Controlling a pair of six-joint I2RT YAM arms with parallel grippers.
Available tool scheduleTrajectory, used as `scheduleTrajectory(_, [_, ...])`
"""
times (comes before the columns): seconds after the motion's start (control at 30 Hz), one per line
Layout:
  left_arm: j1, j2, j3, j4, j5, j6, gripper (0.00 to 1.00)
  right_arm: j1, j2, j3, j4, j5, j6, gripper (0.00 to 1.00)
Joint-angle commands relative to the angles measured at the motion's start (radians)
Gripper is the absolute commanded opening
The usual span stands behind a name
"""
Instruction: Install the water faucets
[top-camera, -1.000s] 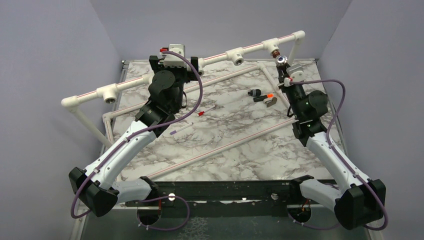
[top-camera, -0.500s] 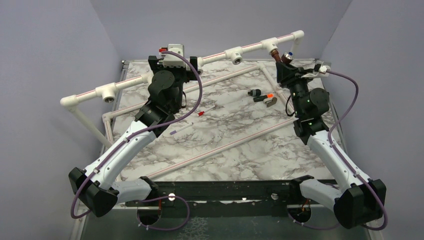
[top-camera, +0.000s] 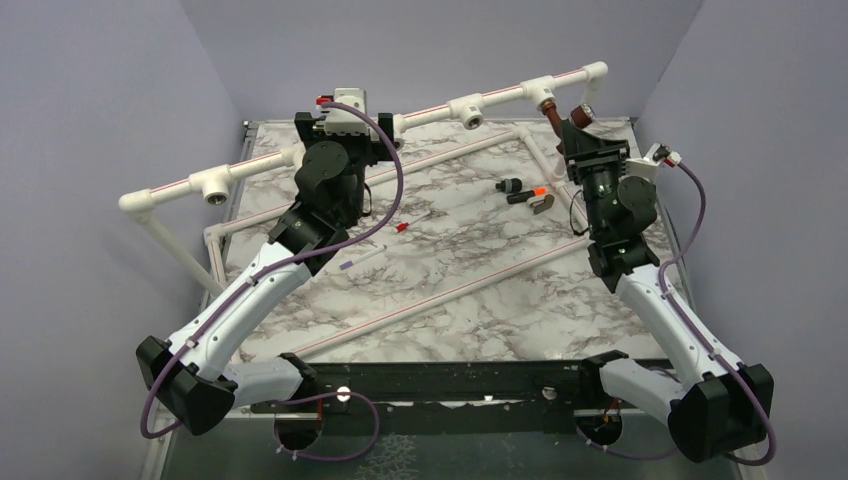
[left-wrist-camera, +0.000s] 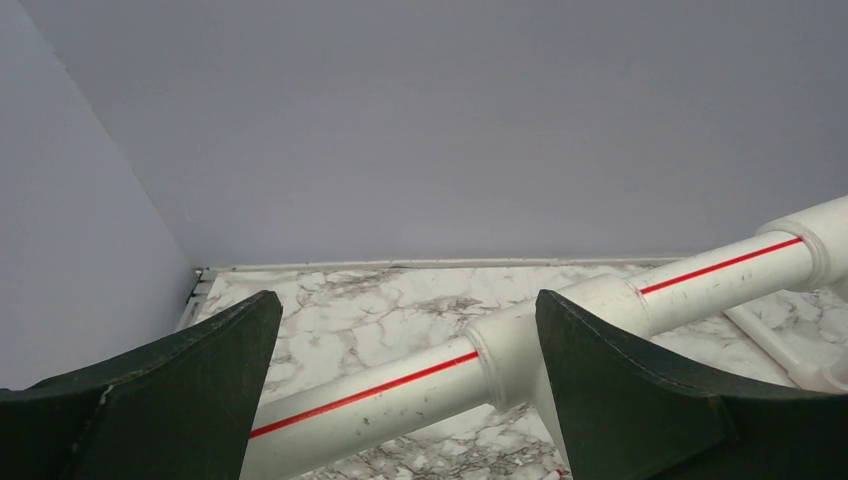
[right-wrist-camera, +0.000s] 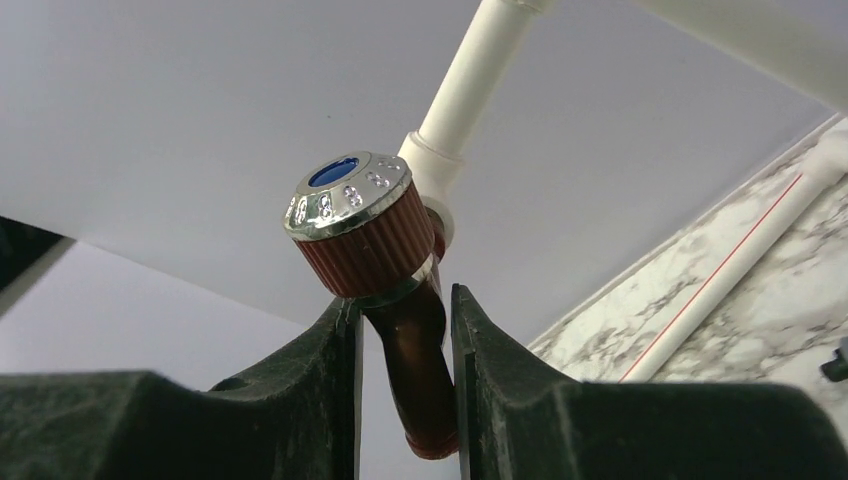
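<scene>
Top external view: the water faucet (top-camera: 583, 112) sits at the far right end of the raised pipe (top-camera: 440, 112), its copper stem meeting the underside of the white fitting (top-camera: 545, 94). The right gripper (top-camera: 577, 123) reaches up at it from below and is plainly the nearer arm. The left gripper's fingers are hidden behind its wrist here, well apart from the faucet

Left wrist view: left gripper (left-wrist-camera: 408, 305) jaws wide apart, holding nothing. The pipe (left-wrist-camera: 560, 320) crosses beyond them. No faucet in sight

Right wrist view: right gripper (right-wrist-camera: 400, 300) jaws set narrowly on either side of the faucet's (right-wrist-camera: 355, 230) copper body. Whether they clamp or merely flank it cannot be told. The body's long axis runs lengthwise between the fingers (right-wrist-camera: 300, 400), up towards the fitting (right-wrist-camera: 432, 160), with the ribbed, silver-capped knob tilted off to the left. Judgement: any further turn must go about that axis
</scene>
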Motion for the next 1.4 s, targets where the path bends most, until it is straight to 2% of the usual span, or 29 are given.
scheduleTrajectory(0.0, [-0.006,0.027,-0.041,-0.119,0.006,0.009,0.99,0.03,-0.033,-0.019,-0.111,-0.004,0.467,0.01])
scheduleTrajectory(0.2, [-0.005,0.028,-0.039,-0.12,0.006,0.01,0.99,0.03,-0.054,0.004,-0.221,0.003,0.569,0.01])
scheduleTrajectory(0.37, [-0.005,0.027,-0.039,-0.12,0.004,0.01,0.99,0.029,-0.061,0.036,-0.265,0.028,0.503,0.01])
scheduleTrajectory(0.47, [-0.005,0.028,-0.039,-0.12,0.004,0.01,0.99,0.03,-0.058,0.044,-0.274,0.027,0.459,0.13])
scheduleTrajectory(0.57, [-0.004,0.028,-0.039,-0.12,0.005,0.011,0.99,0.029,-0.062,0.042,-0.268,0.03,0.411,0.44])
scheduleTrajectory(0.7, [-0.005,0.027,-0.041,-0.119,0.004,0.011,0.99,0.03,-0.073,0.042,-0.271,0.038,0.369,0.61])
scheduleTrajectory(0.83, [-0.005,0.03,-0.042,-0.117,0.003,0.011,0.99,0.03,-0.089,0.045,-0.289,0.051,0.338,0.7])
scheduleTrajectory(1.07, [-0.006,0.034,-0.042,-0.117,0.004,0.011,0.99,0.029,-0.15,0.033,-0.356,0.088,0.249,0.77])
scheduleTrajectory(1.37, [-0.006,0.034,-0.042,-0.117,0.004,0.012,0.99,0.028,-0.251,0.024,-0.342,0.077,-0.1,0.8])
